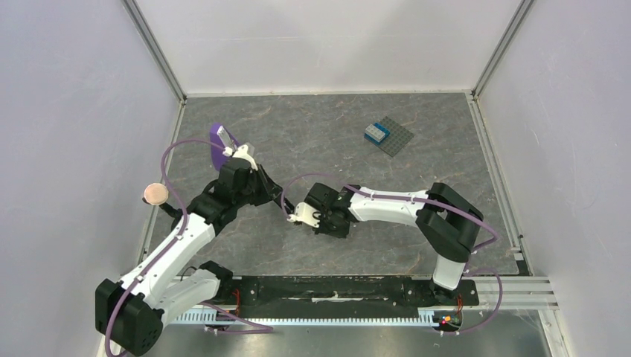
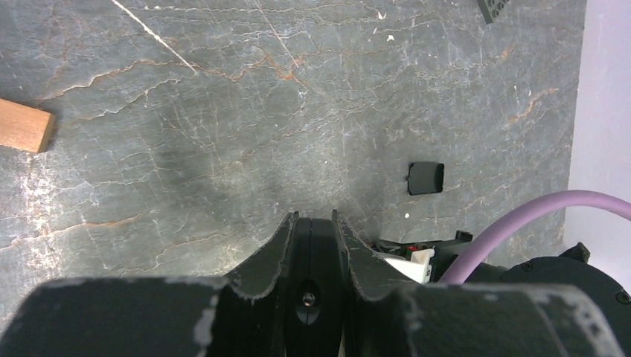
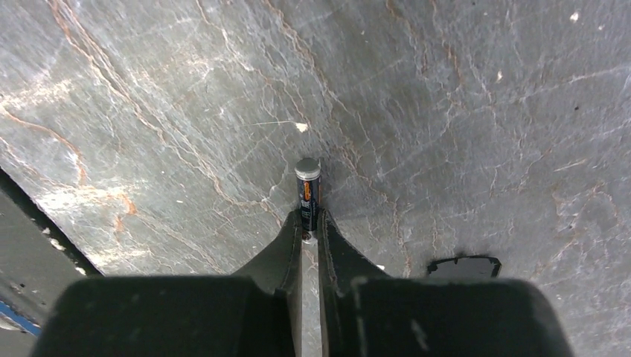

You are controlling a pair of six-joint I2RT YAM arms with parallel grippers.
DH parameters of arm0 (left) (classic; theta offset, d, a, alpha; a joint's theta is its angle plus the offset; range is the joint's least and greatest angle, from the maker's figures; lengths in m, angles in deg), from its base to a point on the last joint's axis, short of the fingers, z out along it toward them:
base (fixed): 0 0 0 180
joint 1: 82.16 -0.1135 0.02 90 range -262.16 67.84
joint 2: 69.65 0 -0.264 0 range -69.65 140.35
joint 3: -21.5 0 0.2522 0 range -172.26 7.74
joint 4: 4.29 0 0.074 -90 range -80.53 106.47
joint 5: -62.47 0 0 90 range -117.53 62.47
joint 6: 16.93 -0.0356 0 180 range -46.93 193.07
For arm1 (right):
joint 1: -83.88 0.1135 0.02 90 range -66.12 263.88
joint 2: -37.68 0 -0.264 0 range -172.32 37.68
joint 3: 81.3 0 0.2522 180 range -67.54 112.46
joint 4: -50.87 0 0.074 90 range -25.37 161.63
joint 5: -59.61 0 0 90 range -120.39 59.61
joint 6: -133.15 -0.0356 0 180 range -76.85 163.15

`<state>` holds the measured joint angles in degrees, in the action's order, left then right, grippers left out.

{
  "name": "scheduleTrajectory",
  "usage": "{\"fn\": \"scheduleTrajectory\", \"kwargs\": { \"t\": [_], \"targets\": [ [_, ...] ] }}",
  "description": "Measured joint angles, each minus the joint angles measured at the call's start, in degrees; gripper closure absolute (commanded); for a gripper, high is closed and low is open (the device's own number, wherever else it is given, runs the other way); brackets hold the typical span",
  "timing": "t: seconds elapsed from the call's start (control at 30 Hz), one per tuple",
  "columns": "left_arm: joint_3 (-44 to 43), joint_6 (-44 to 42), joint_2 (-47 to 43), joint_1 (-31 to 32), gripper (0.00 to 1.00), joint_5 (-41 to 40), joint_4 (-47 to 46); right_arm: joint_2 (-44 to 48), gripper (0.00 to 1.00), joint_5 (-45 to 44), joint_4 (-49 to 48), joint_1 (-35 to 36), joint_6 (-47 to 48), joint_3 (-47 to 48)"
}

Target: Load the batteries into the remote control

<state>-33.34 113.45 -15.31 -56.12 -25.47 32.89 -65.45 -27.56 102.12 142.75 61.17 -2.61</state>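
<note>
- The left gripper [image 2: 314, 217] is seen clamped on a slim black piece held edge-on between its fingers; this is taken as the remote control [image 2: 314, 245].
- The remote control is kept off the bench [image 2: 186, 149], near the middle of it, wedged tight between both finger pads.
- The right gripper [image 3: 307, 219] is closed on a battery [image 3: 307, 190]; the fingers are pressed together around its lower part.
- The battery is held lengthwise, dark body with orange print, its silvery end poking out past the fingertips.
- Whether the battery tip touches the bench cannot be told.
- In the top view both grippers are found close together, left of the bench centre.
- A small black cover [image 2: 425, 178] is lying flat on the bench just beside the right gripper.
- A wooden piece [image 2: 22, 125] is seen at the left edge of the left wrist view, well apart from the remote control.
- A dark grey baseplate [image 1: 389, 136] with a blue brick [image 1: 376, 132] on it is placed far back on the right.
- A purple object [image 1: 218, 146] is seen beyond the left arm.
</note>
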Motion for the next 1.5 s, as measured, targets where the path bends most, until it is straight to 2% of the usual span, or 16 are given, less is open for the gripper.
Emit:
{"fn": "scheduleTrajectory", "kwargs": {
  "t": [0.13,0.27,0.43,0.53,0.67,1.0,1.2,1.5],
  "targets": [
    [0.02,0.00,0.31,-0.11,0.98,1.05,-0.87,1.36,0.97,-0.04,-1.46,-0.26,-2.99,-1.40],
    [1.44,0.00,0.35,-0.20,0.98,4.52,-4.76,6.64,0.96,0.44,-3.45,-0.26,-7.61,-5.68],
    [7.13,0.61,2.93,0.13,0.98,15.37,-16.70,21.22,0.95,0.85,-4.07,-0.24,-14.69,-10.25],
    [10.01,1.66,6.86,2.40,0.98,20.74,-24.65,28.81,0.94,1.16,-4.31,-0.24,-20.41,-10.40],
    [10.99,3.26,12.76,6.91,0.98,25.49,-34.38,32.94,0.93,1.88,-3.80,-0.24,-28.24,-10.38],
    [10.97,9.18,30.56,13.38,0.98,31.71,-54.29,32.33,0.92,-1.70,1.62,-0.24,-41.35,-10.78],
    [10.97,14.73,40.22,14.12,0.98,34.42,-62.84,29.18,0.91,-3.43,2.64,-0.24,-44.96,-12.02],
    [11.61,20.37,48.04,14.27,0.98,35.65,-71.97,26.49,0.89,-4.15,2.78,-0.24,-47.41,-15.52]
  ]
}}
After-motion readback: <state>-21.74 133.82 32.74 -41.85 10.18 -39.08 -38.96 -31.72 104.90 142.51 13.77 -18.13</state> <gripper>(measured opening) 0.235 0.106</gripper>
